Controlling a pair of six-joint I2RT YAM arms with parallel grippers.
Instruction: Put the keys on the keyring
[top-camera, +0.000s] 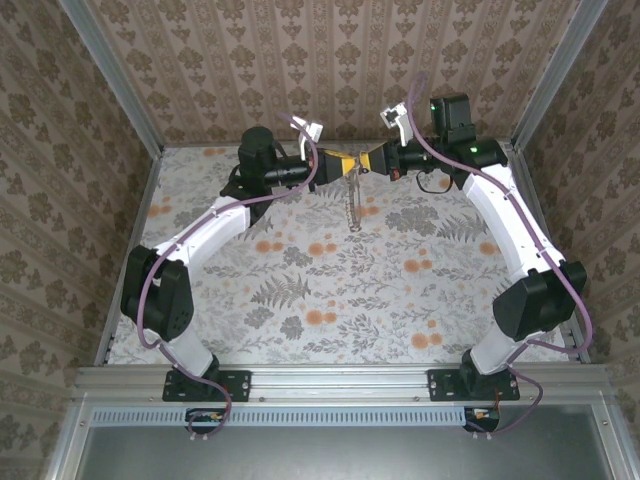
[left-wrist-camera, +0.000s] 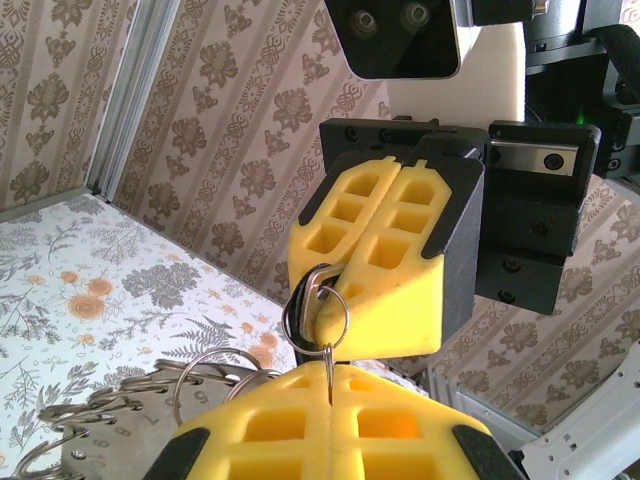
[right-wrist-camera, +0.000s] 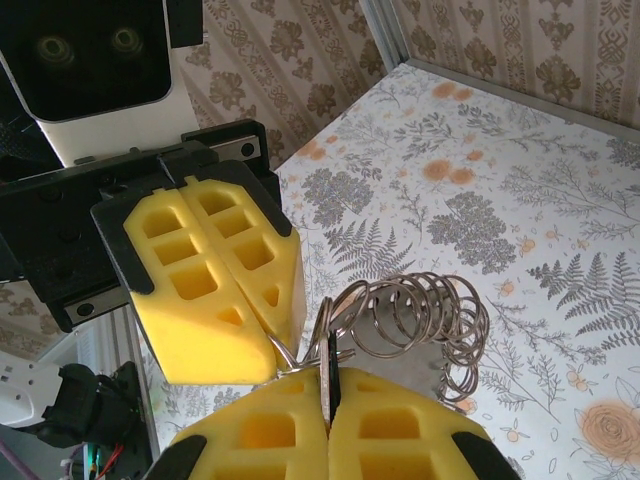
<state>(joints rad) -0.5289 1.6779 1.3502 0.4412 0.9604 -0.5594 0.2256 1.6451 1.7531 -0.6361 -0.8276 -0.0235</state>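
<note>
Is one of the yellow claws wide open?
No. The left gripper and the right gripper both have their yellow fingers pressed together, the left pinching the wire of the keyring, the right pinching the keys.

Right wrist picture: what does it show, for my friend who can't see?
Two shut yellow pincers meet tip to tip, right pincer below, left pincer above-left, the left pinching a coiled metal keyring and the right pinching flat keys over a flowery table.
</note>
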